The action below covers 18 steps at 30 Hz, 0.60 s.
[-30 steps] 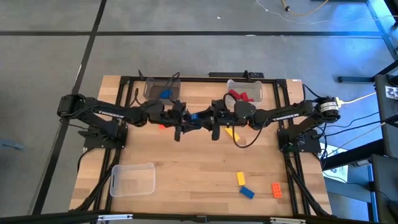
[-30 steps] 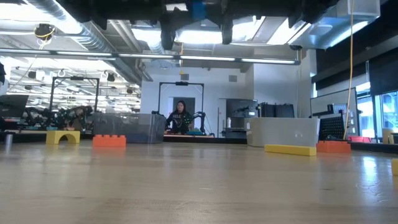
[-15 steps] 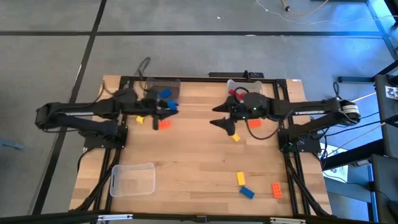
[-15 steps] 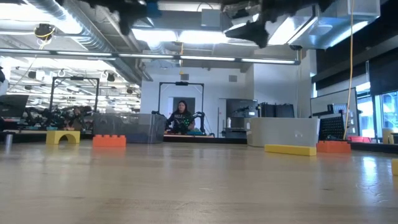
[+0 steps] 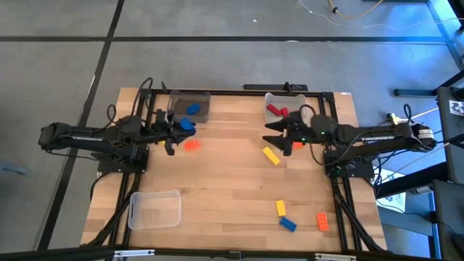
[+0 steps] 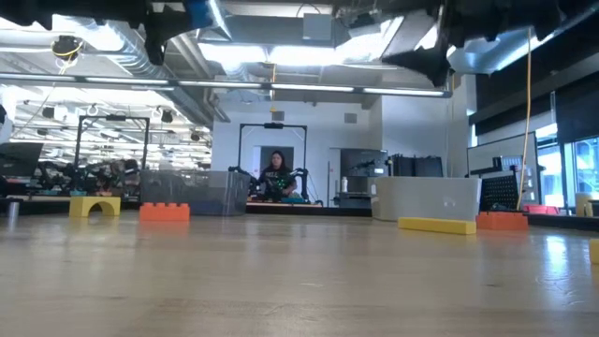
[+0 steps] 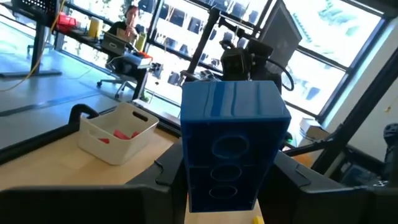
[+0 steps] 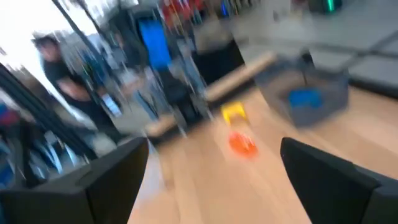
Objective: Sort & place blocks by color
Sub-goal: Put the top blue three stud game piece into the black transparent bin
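A wooden table (image 5: 217,188) is seen from above, with two dark robot arms reaching in from its left and right edges. The left gripper (image 5: 181,127) is clamped on a blue block (image 7: 231,144), held above the table near the far-left corner, just beside a clear bin (image 5: 190,106) that already holds one blue block (image 5: 193,109). An orange block (image 5: 192,144) lies on the table close by the gripper.

The right gripper (image 5: 279,134) hangs near the far-right corner with its fingers (image 8: 112,180) spread wide and nothing between them. Beside it, a second bin (image 5: 285,106) holds red blocks (image 5: 275,110). A yellow block (image 5: 270,155) lies on the table close to this gripper.

Near the front-right corner lie a yellow block (image 5: 280,208), a blue block (image 5: 288,224) and an orange block (image 5: 322,221). An empty bin (image 5: 154,209) sits by the front-left corner.

Risks, as judged from here: the held block sits short of the bin's inside, so letting go too early could drop it on the rim or outside. It could also bounce out if released from too high. A low move could knock the orange block beside it.
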Tool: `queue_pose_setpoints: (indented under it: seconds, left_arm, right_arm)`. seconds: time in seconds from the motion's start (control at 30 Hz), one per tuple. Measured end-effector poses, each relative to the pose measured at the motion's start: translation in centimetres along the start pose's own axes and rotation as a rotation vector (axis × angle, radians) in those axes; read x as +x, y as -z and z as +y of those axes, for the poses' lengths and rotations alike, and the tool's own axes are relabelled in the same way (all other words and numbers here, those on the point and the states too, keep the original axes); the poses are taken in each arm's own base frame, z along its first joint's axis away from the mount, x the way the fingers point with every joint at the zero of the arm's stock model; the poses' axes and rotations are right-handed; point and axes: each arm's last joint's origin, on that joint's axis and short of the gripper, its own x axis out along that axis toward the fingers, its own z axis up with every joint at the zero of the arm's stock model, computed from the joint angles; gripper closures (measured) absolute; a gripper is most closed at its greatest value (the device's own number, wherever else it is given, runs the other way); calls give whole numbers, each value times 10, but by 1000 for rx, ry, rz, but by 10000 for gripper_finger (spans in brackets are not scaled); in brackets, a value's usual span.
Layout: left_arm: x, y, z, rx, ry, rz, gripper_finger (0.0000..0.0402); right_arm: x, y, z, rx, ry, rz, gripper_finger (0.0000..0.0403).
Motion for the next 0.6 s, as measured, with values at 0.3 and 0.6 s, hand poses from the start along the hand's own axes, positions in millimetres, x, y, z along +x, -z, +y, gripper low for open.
queue_pose_setpoints:
  seconds: [0.3,0.6]
  left_arm:
    - [0,0,0,25,-3,-9,274]
    - [0,0,0,30,-3,-9,274]
  right_arm:
    - [-5,-1,0,-45,-52,-92,36]
    - [-4,0,0,-49,-51,-88,36]
